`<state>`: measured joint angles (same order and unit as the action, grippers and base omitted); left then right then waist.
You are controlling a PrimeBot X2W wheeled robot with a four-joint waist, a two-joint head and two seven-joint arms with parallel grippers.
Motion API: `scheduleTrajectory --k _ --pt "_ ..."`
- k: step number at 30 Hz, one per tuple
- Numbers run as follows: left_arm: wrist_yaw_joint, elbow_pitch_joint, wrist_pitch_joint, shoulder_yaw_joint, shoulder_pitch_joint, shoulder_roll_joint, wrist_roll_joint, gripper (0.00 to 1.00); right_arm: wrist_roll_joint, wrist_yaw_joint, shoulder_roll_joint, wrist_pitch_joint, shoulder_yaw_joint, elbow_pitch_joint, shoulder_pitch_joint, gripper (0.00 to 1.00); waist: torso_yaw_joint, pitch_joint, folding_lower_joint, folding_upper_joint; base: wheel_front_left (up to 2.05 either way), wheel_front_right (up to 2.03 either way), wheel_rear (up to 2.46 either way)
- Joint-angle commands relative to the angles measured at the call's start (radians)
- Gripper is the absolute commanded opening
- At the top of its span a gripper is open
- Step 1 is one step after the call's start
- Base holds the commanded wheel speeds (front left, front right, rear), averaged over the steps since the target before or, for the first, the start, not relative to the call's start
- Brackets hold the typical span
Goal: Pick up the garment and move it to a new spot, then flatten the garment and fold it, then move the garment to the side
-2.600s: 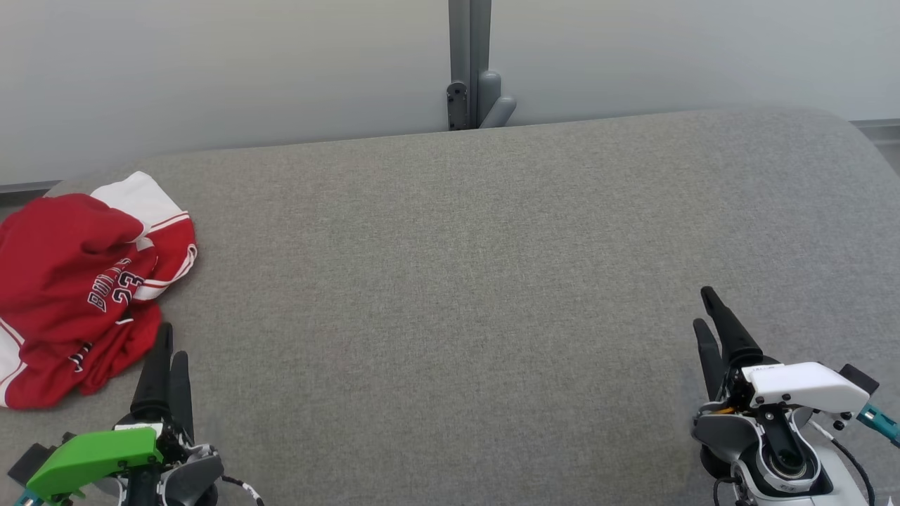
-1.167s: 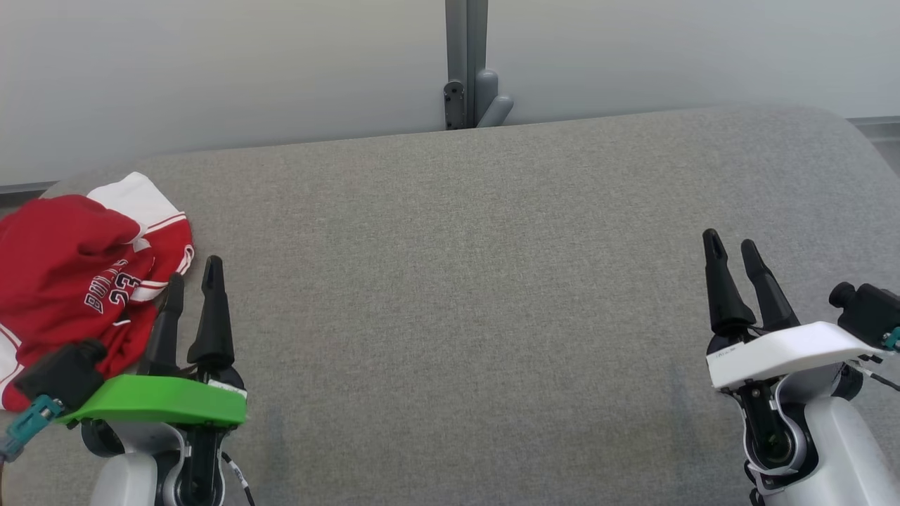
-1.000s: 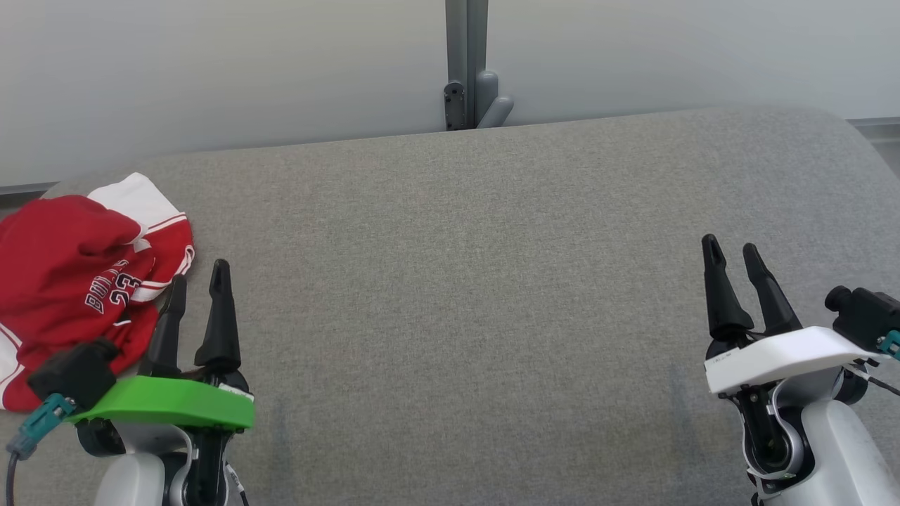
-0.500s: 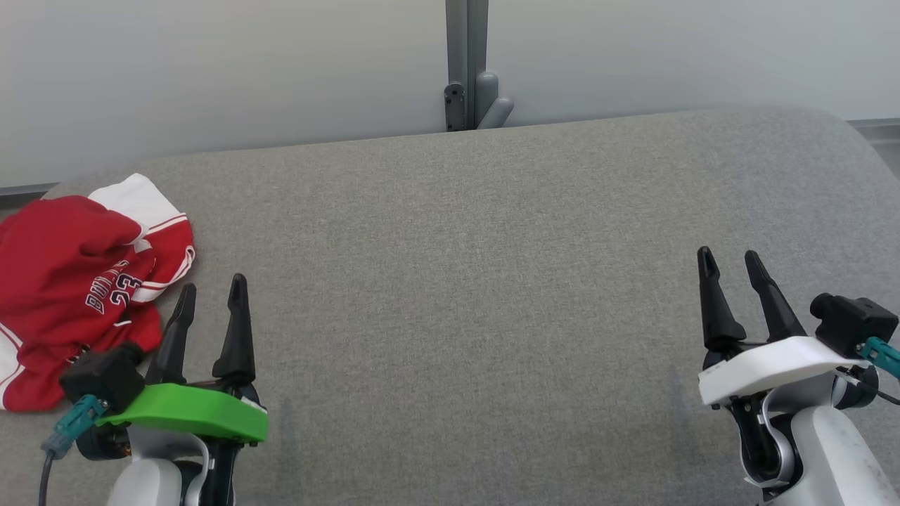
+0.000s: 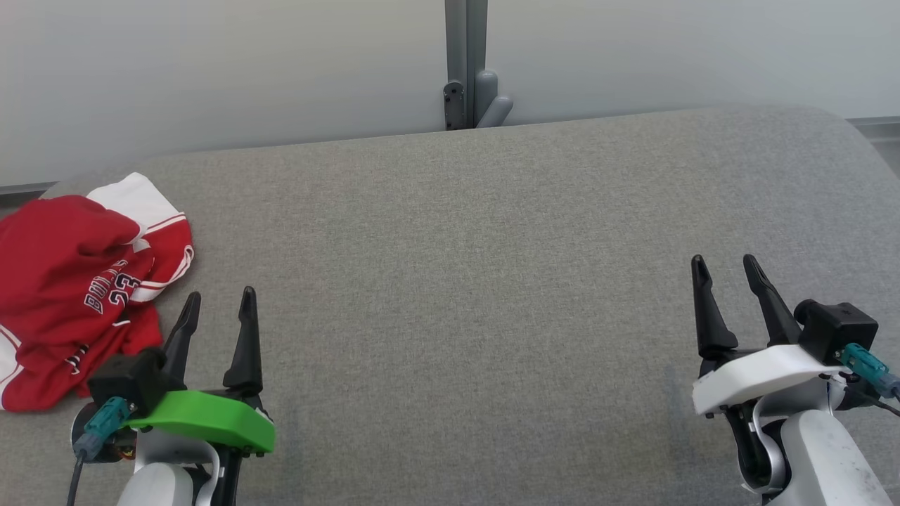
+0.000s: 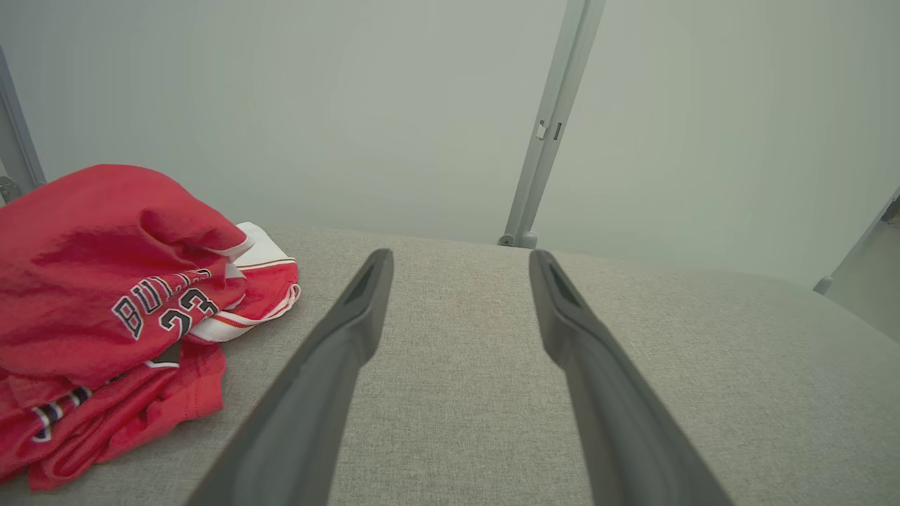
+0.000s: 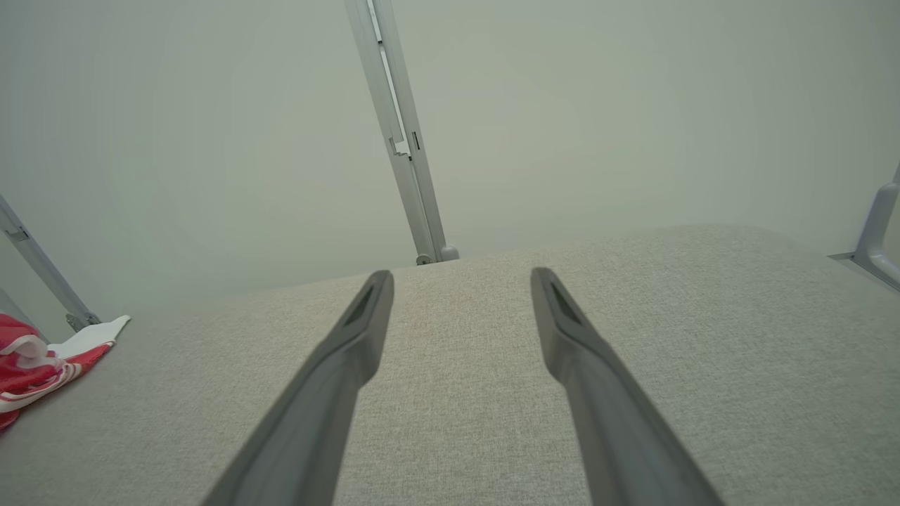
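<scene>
Ok, visibility first. The garment [image 5: 77, 281] is a crumpled red and white heap at the far left of the grey fabric surface [image 5: 457, 281]. The head view's left edge cuts it off, so its full outline can't be read. Folds bury most of the print: "23" is legible, the word above it starts "BU", and the rest is tucked under. Can't tell front from back, or where the sleeves and hem are. The black camera block [image 5: 130, 376] on the left wrist overlaps the heap's near corner in the head view. In the right wrist view a small red and white corner [image 7: 28, 365] pokes in at the left edge. Both forearms run off the bottom of the head view.

Pose: the left gripper [image 5: 220, 294], under its green cover [image 5: 204, 420], sits at the lower left with fingers pointing away from the robot. They are spread apart with bare fabric between them, nothing held. It's just beside the garment's right edge, not touching it. The left wrist view puts the heap left of the left finger [image 6: 337, 351]. The right gripper [image 5: 723, 258], under a white cover [image 5: 759, 369], mirrors it at the lower right, fingers likewise spread and empty, well apart from the garment. Both sets of fingers aim toward the grey post [image 5: 466, 63] and the pale wall behind the surface's far edge.
</scene>
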<state>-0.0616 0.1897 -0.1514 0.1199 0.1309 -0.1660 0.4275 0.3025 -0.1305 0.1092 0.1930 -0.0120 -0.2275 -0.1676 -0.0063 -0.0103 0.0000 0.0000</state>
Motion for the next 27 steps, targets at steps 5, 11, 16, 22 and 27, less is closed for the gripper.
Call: scheduleTrajectory --k 5,11,16,22,27 --pt "0.015 -0.004 -0.014 0.012 0.002 -0.016 -0.053 1.00 -0.064 0.000 -0.003 0.017 0.011 -0.004 -0.001 1.00 -0.001 -0.001 0.0000 0.0000 0.00 0.00 0.00" --pt "0.025 -0.006 -0.017 0.023 0.003 -0.019 -0.088 1.00 -0.119 0.000 -0.009 0.030 0.019 -0.011 0.002 1.00 0.001 -0.002 0.0000 0.0000 0.00 0.00 0.00" --pt "0.029 -0.006 -0.012 0.027 0.002 -0.020 -0.105 1.00 -0.151 0.000 -0.014 0.037 0.024 -0.014 0.003 1.00 0.002 -0.004 0.0000 0.0000 0.00 0.00 0.00" --pt "0.032 -0.006 -0.009 0.031 -0.003 -0.025 -0.124 1.00 -0.194 0.000 -0.018 0.049 0.032 -0.020 0.000 1.00 0.000 -0.006 0.0000 0.0000 0.00 0.00 0.00" --pt "0.038 -0.003 -0.005 0.032 -0.008 -0.024 -0.134 1.00 -0.224 0.000 -0.021 0.057 0.037 -0.030 0.002 1.00 -0.004 -0.005 0.0000 0.0000 0.00 0.00 0.00"
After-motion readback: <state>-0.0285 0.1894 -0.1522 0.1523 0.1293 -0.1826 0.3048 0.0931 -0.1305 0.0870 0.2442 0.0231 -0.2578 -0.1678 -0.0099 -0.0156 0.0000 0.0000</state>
